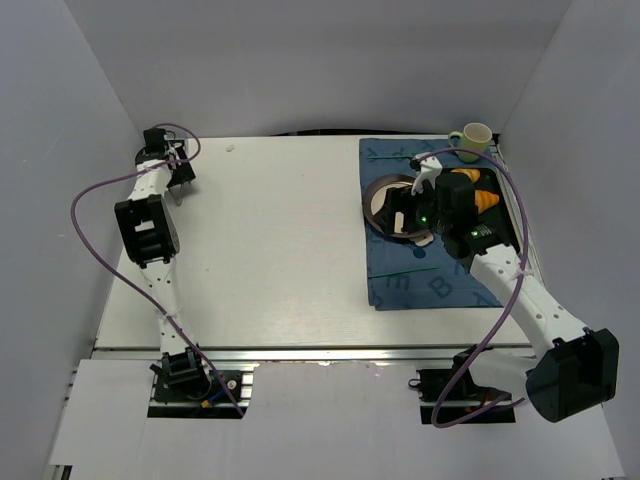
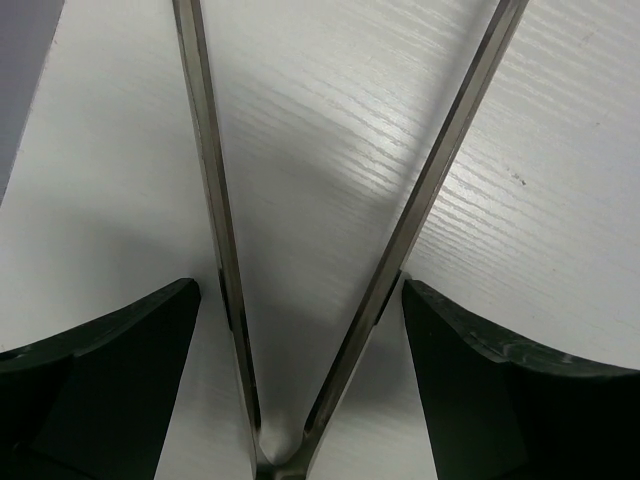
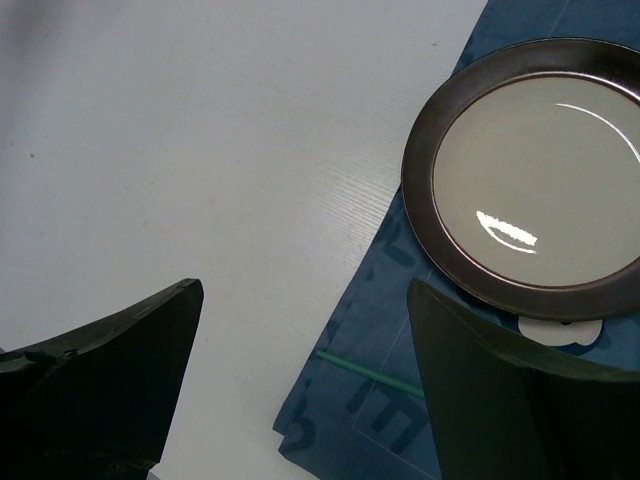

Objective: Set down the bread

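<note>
The round dark-rimmed plate lies on a blue mat and is bare in the right wrist view. My right gripper hovers over the plate's near edge. It is open with nothing between its fingers. An orange-yellow bread piece shows just right of the arm, mostly hidden, so I cannot tell if it is the round bun. My left gripper is at the far left of the table, open, with a thin V-shaped metal piece between its fingers.
A pale mug stands at the mat's far right corner. A thin green stick lies on the mat near its left edge. A small white scrap peeks out under the plate. White walls close in left and right.
</note>
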{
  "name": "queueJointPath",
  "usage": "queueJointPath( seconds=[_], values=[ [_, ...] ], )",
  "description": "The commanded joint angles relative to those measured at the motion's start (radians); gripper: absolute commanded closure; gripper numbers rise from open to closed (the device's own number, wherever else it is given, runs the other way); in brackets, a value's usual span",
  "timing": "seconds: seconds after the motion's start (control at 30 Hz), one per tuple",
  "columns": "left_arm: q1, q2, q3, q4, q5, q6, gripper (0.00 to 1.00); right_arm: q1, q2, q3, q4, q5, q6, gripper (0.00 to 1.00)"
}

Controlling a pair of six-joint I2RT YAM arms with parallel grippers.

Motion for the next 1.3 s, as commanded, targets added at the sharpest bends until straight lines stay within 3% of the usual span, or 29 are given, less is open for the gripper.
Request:
queueJointPath(
  seconds=[0.0,0.43,0.63,0.8,1.03,1.27],
  values=[
    [0.022,0.024,0.035,0.007,0.009,0.033,0.07,0.000,0.010,0.010,0.048,-0.015,0.014,0.11],
    [0.026,0.063,0.094,0.030,0.038,0.080,0.08,0.001,0.027,0.010,0.056,-0.028,0.021,0.12],
    [0.026,0.058,0.069,0.065,0.065,0.088,0.16,0.001,0.035,0.010,0.059,-0.031,0.024,0.12],
    [0.028,0.040,0.031,0.098,0.060,0.091,0.16,0.003,0.035,0.009,0.059,-0.035,0.026,0.12],
    [0.023,-0.077,-0.070,0.173,0.101,0.111,0.20,0.003,0.038,0.001,0.062,-0.050,0.034,0.12],
    [0.019,-0.160,-0.076,0.128,0.055,0.152,0.22,0.006,0.016,0.001,0.060,-0.056,0.041,0.12]
  ],
)
